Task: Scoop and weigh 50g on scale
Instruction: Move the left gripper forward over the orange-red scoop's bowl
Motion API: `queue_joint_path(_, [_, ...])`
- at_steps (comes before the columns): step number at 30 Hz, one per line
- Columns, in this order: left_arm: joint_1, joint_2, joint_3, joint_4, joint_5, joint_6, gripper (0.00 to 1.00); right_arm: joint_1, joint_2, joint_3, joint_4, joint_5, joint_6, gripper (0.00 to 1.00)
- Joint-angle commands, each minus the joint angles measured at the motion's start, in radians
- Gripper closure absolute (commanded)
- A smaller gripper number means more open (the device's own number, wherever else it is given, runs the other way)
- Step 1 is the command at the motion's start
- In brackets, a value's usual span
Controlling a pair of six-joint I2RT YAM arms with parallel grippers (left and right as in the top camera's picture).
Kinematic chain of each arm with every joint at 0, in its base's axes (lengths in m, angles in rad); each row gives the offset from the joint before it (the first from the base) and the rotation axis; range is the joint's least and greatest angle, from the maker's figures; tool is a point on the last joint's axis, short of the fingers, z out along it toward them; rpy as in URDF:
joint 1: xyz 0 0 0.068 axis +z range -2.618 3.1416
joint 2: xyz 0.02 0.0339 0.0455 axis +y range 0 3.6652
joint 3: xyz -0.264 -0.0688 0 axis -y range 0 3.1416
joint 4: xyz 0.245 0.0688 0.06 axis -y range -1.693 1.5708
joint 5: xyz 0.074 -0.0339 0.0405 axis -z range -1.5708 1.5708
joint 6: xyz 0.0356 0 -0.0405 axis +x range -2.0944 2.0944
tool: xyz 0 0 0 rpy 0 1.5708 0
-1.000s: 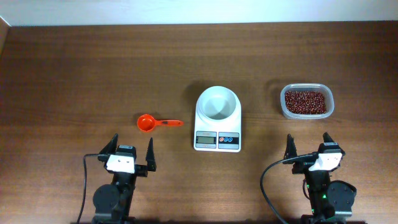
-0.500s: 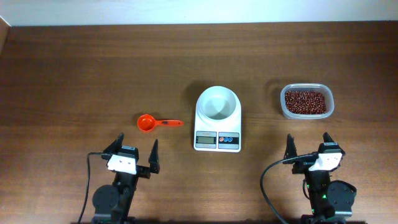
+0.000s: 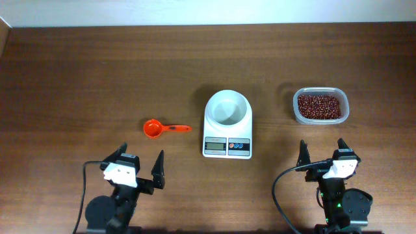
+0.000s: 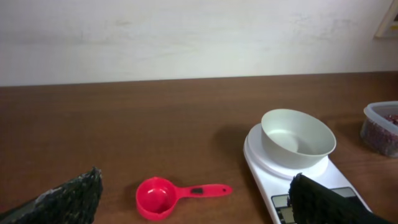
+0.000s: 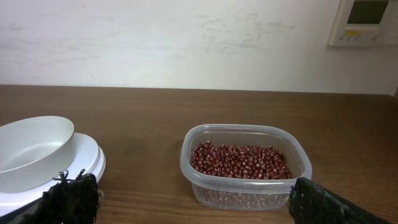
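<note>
The white scale point(image 3: 227, 132) sits mid-table with an empty round white bowl point(image 3: 227, 108) on its platform. To its left lies the orange scoop point(image 3: 162, 128), cup to the left and handle towards the scale. The red-brown beans point(image 3: 318, 106) fill a clear tub at the right. My left gripper point(image 3: 140, 156) stands open near the front edge, short of the scoop point(image 4: 168, 196), with nothing between its fingers. Over on the other side, my right gripper point(image 3: 322, 144) is open too, in front of the beans point(image 5: 239, 160) and apart from them.
The clear plastic tub point(image 5: 245, 186) stands right of the scale's bowl point(image 5: 31, 149). Bare brown wood stretches behind and to the far left. A pale wall runs along the table's far edge. Black cables trail from both arm bases at the front.
My left arm has swung: its wrist has shifted a little left and up, and its open fingers now angle slightly right. The right arm, scoop, scale and tub have not moved.
</note>
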Motion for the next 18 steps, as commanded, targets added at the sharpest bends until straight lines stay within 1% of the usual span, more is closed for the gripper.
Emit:
queue_joint_path(1, [0.003, 0.084, 0.079, -0.025, -0.007, -0.013, 0.01, 0.01, -0.01, -0.007, -0.002, 0.008, 0.004, 0.01])
queue_joint_path(5, [0.003, 0.236, 0.168, -0.069, -0.006, -0.013, 0.01, 0.01, -0.01, -0.007, -0.002, 0.008, 0.004, 0.01])
queue_joint_path(7, [0.003, 0.326, 0.212, -0.069, -0.003, -0.013, 0.01, 0.01, -0.01, -0.007, -0.002, 0.008, 0.004, 0.01])
queue_joint_path(9, [0.003, 0.461, 0.281, -0.068, -0.003, -0.013, 0.02, 0.01, -0.01, -0.007, -0.002, 0.008, 0.004, 0.01])
queue_joint_path(11, [0.003, 0.531, 0.319, -0.068, 0.006, -0.012, 0.01, 0.01, -0.01, -0.007, -0.002, 0.008, 0.004, 0.01])
queue_joint_path(13, [0.003, 0.6, 0.36, -0.068, 0.059, -0.008, 0.01, 0.01, -0.01, -0.007, -0.002, 0.008, 0.004, 0.01])
queue_joint_path(14, [0.003, 0.64, 0.383, -0.068, 0.13, -0.006, 0.01, 0.01, -0.01, -0.007, -0.002, 0.008, 0.004, 0.01])
queue_joint_path(18, [0.003, 0.701, 0.397, -0.068, 0.243, -0.006, 0.01, 0.01, -0.01, -0.007, -0.002, 0.008, 0.004, 0.01])
